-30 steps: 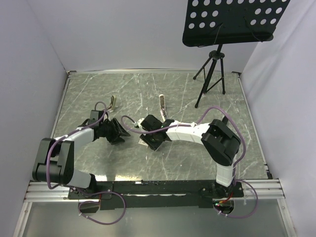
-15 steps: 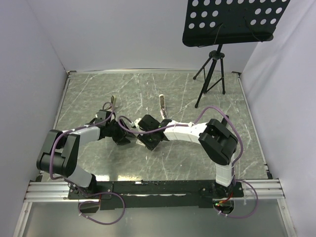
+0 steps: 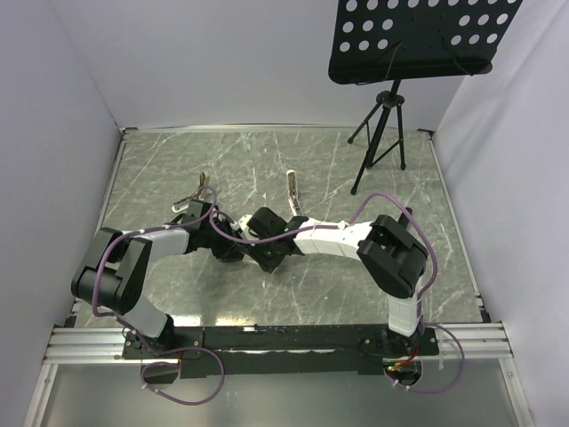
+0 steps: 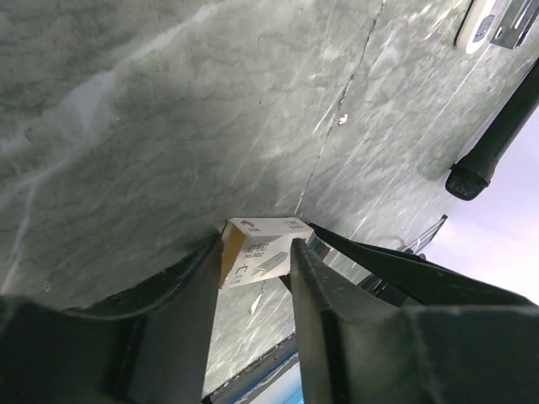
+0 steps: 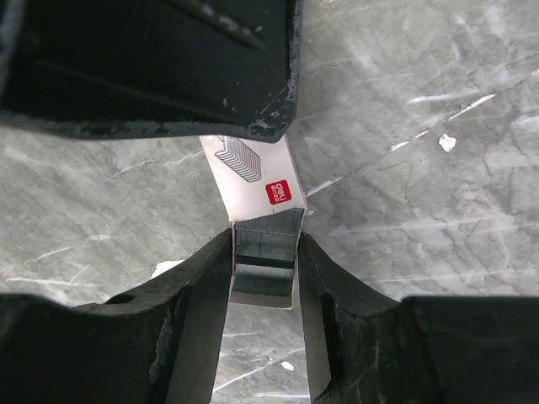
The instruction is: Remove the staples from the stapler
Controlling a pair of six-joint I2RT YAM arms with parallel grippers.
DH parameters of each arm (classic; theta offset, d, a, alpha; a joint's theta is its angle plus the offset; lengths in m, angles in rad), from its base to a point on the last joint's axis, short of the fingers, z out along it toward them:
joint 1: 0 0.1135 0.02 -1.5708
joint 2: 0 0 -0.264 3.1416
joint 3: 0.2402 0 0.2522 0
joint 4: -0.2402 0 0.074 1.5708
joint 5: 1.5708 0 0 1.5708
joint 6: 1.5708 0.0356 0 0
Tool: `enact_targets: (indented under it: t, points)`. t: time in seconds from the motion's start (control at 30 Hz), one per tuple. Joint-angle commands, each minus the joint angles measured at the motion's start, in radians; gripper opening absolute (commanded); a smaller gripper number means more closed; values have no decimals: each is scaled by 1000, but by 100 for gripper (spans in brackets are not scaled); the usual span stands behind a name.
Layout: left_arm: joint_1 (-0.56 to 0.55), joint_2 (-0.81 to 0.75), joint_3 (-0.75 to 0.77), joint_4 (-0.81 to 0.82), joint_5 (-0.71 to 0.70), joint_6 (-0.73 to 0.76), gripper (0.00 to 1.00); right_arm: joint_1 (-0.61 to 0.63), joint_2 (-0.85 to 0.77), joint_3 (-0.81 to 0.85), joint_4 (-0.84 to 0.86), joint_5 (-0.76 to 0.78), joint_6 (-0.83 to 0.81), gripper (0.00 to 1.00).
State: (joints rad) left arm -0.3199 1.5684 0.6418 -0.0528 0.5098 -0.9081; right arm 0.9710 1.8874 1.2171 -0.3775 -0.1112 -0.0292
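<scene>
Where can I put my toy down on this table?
Bare table: the strip along the near edge, and the far left corner. Crowded mid-table, where the left gripper and right gripper pinch a staple box, stapler just beyond.

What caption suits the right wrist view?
Right gripper clamps the open end of a small white cardboard staple box, grey ribbed staples inside; left gripper holds the far end.

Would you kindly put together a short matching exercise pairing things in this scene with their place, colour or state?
1. small box
2. stapler
3. music stand
4. cables

A. purple
B. black, at the far right corner of the table
C. lying free on the table
D. clamped by left gripper and right gripper

Pairs: 1-D, 2-C, 3-B, 4-A
</scene>
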Motion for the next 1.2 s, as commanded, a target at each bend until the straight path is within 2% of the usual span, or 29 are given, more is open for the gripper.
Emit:
enact_targets:
  t: [0.0, 0.5, 0.6, 0.93, 1.17]
  points:
    - [-10, 13, 5, 22, -7, -2, 42, 9, -17, -7, 37, -28, -38, 44]
    - [-11, 4, 73, -127, -135, 98, 36, 2, -33, -36, 60, -30, -123, 43]
    - [-11, 16, 78, -122, -132, 101, 36, 0, -37, -50, 72, -47, -136, 42]
    - [-11, 27, 52, -62, -53, 107, 25, -3, -42, -64, 88, -77, -147, 41]
    - [-13, 30, 41, -36, -2, 107, 24, -6, -44, -64, 86, -113, -182, 41]
